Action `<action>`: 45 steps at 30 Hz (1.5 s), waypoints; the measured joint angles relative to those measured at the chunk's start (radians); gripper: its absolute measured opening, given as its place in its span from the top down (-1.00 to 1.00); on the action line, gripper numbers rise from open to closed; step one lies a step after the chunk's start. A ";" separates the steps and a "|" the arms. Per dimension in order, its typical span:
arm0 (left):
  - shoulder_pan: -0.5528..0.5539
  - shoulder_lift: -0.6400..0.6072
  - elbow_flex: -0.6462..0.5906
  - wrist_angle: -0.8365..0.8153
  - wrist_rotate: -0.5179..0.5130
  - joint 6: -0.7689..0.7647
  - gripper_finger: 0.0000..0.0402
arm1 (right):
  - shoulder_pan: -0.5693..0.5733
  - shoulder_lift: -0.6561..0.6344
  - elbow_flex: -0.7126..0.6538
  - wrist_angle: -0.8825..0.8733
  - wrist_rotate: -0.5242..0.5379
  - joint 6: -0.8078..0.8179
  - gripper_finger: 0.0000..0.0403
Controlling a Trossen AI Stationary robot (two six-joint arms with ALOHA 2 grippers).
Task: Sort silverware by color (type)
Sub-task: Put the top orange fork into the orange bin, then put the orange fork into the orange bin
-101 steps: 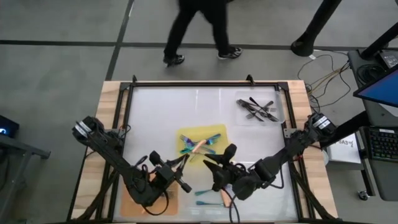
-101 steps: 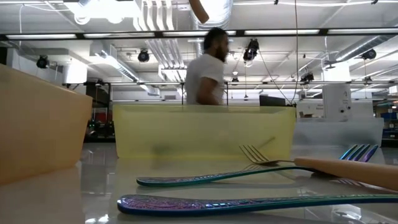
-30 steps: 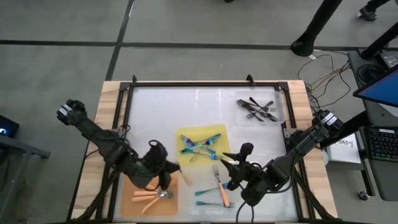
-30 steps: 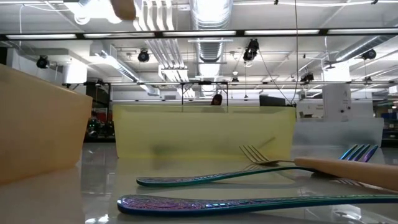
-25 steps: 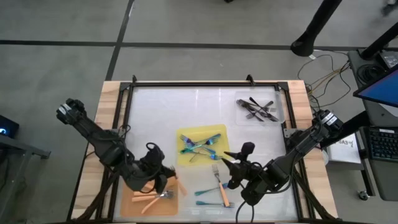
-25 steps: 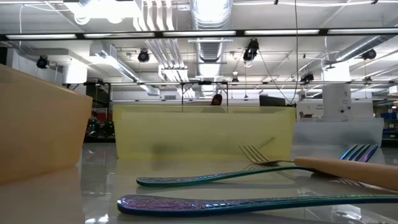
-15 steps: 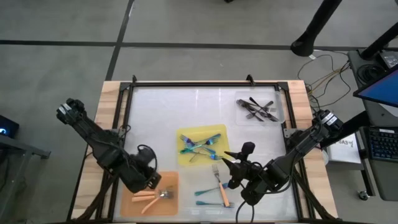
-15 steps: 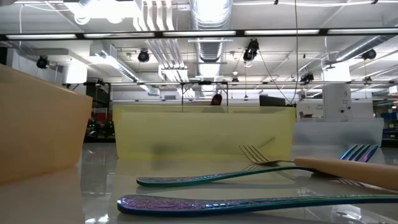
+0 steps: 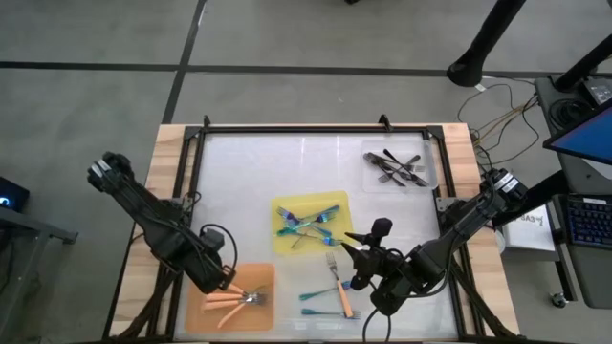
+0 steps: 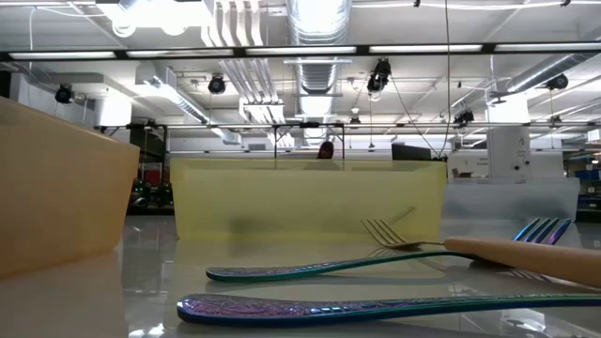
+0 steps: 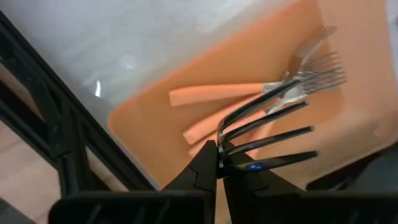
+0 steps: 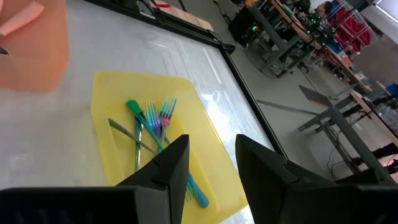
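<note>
- The desk carries three trays: an orange tray at seven o'clock, a yellow tray at centre, a clear tray at two o'clock.
- Left hand, pinched shut on a fork, hovers over the orange tray's edge.
- Right hand, fingers partly open, hangs at five o'clock.
- Orange-handled forks lie in the orange tray, blue-teal forks in the yellow, dark forks in the clear; loose forks remain at six o'clock.

Pretty bright overall, ceiling lights blown out, soft glare on the white table, near forks slightly blurry.
</note>
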 joint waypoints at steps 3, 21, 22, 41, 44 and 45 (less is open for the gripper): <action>0.000 0.014 0.000 -0.035 0.000 0.004 1.00 | 0.000 0.000 0.000 0.000 0.000 0.000 0.39; 0.000 0.124 0.000 0.007 0.064 0.181 0.54 | 0.000 0.000 0.000 -0.012 -0.048 -0.013 0.39; 0.000 0.126 0.000 0.039 0.064 0.181 0.52 | 0.000 0.000 0.000 -0.020 -0.049 -0.018 0.39; 0.002 0.193 0.000 0.959 -0.615 0.827 0.52 | -0.002 0.142 0.000 -0.029 -0.383 0.540 0.39; 0.006 0.204 0.000 1.004 -0.660 0.874 0.52 | -0.002 0.190 0.000 0.012 -0.400 0.608 0.39; 0.006 0.206 0.000 1.007 -0.663 0.877 0.52 | -0.002 0.201 0.000 0.023 -0.422 0.631 0.39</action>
